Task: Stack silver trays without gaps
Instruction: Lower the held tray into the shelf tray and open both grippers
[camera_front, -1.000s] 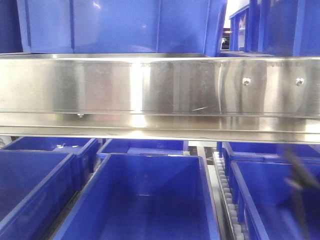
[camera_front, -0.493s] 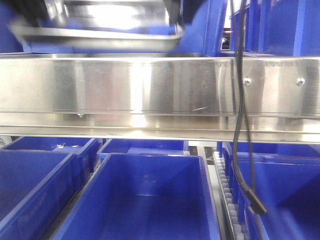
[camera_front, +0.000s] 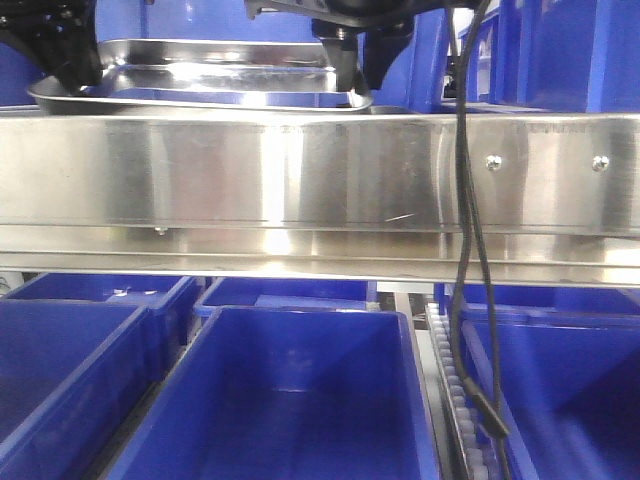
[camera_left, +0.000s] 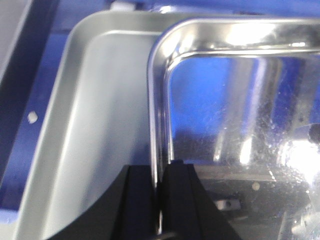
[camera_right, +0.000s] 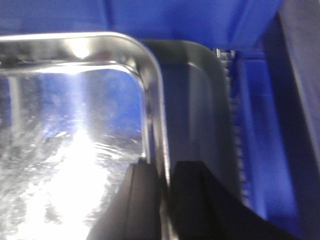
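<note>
Shiny steel: we pinch the upper shallow rectangular silver tray (camera_left: 240, 125) by its rims, left gripper (camera_left: 160, 200) and right gripper (camera_right: 165, 200) both clamped; a second silver tray (camera_left: 100, 125) lies below.

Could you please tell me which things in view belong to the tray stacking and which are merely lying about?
Part of the job:
- held silver tray
- lower silver tray beneath it
- left tool, gripping the held tray's rim
- right tool, likewise

Just lying about:
- blue bins
- steel shelf rail
- hanging black cable

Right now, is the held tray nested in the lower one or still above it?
Above it: the held tray overhangs the lower tray, both grippers clamping its rim.
</note>
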